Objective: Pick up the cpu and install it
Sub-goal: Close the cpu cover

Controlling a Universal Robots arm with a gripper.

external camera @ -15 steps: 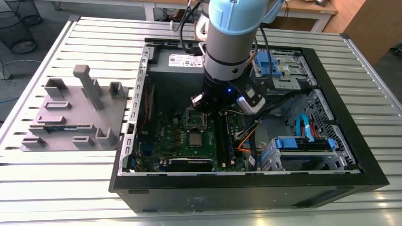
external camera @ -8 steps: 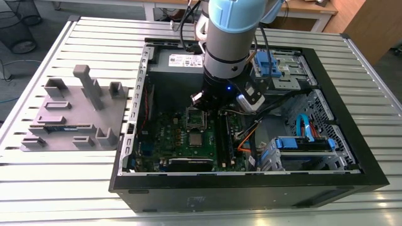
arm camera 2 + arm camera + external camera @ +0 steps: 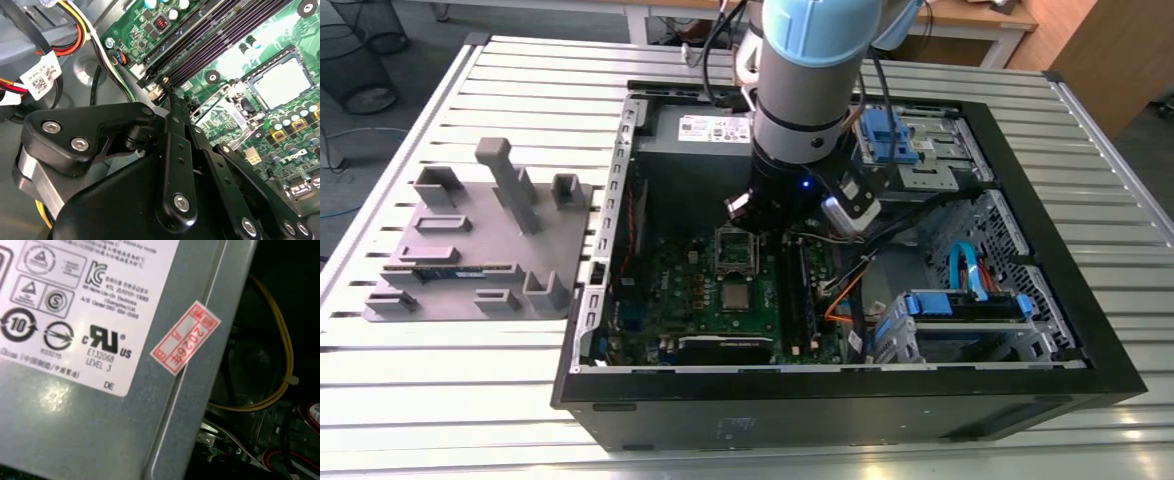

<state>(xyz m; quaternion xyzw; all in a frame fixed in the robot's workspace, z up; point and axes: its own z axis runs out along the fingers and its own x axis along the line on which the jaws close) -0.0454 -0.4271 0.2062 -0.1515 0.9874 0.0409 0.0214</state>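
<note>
1. The pincer [image 3: 762, 230] hangs low inside the open computer case [image 3: 854, 412], close over the green motherboard [image 3: 700, 300]. It is pressed together. Nothing shows in its grip.
2. The cpu [image 3: 738, 296] lies flat on the motherboard, silver face up. It is apart from the pincer, on the far side of the socket frame [image 3: 736, 250], which sits just below the pincer's tip. In the second wrist view the cpu [image 3: 282, 82] has a dark rim along its edges.
3. In that same view the pincer's tip [image 3: 167, 92] is near the ends of the long dark memory slots [image 3: 215, 37]. A bundle of red, yellow and black cables [image 3: 75, 27] runs close by on the other side.
4. Behind the arm the grey power supply [image 3: 75, 415] stands close. Its straight edge runs beside a dark gap crossed by a yellow cable [image 3: 286, 360].
5. The drive cage [image 3: 907, 150] with blue parts flanks the arm on the side away from the power supply, so the arm has little room between them. The board around the cpu is more open.
6. Beyond the case wall, well apart from the pincer, a grey fixture [image 3: 467, 240] rests on the slatted tabletop [image 3: 454, 385].
</note>
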